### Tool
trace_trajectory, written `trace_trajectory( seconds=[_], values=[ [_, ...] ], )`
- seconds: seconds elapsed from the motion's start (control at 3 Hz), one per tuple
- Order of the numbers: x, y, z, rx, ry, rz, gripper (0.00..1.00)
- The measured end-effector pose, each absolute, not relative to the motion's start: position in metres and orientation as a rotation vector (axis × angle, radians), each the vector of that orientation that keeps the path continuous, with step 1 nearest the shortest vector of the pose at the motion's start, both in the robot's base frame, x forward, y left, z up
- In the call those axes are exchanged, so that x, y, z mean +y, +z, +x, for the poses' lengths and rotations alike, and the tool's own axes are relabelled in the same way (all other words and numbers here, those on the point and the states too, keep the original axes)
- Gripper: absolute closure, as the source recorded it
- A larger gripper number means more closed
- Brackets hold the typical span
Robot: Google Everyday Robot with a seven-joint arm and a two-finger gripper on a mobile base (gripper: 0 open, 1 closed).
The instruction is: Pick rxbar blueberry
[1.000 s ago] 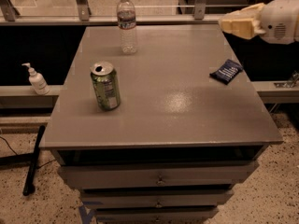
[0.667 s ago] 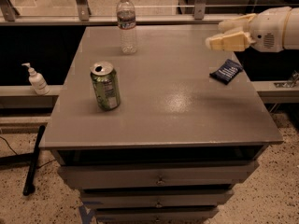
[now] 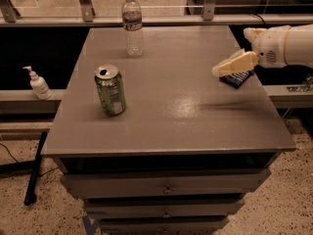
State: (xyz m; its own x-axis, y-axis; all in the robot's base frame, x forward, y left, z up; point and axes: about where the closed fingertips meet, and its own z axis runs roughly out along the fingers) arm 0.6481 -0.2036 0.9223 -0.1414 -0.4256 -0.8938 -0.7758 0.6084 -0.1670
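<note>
The rxbar blueberry [image 3: 237, 78] is a small flat dark navy wrapper lying near the right edge of the grey table [image 3: 171, 111]. The gripper [image 3: 222, 68], cream-coloured on a white arm, reaches in from the right and hovers just above and left of the bar, covering part of it. It holds nothing that I can see.
A green soda can [image 3: 110, 90] stands upright at the table's left. A clear water bottle [image 3: 132, 25] stands at the far edge. A white pump bottle [image 3: 38, 83] sits on a ledge left of the table. Drawers run below the tabletop.
The gripper has moved down and to the left, from above the far right corner to just over the bar. The bar, can and bottle have not moved.
</note>
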Motion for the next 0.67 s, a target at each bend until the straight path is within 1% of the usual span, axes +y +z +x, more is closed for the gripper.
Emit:
trace_trajectory(
  seconds=[0.67],
  values=[
    [-0.214, 0.868, 0.661, 1.886, 0.367, -1.036, 0.00]
  ],
)
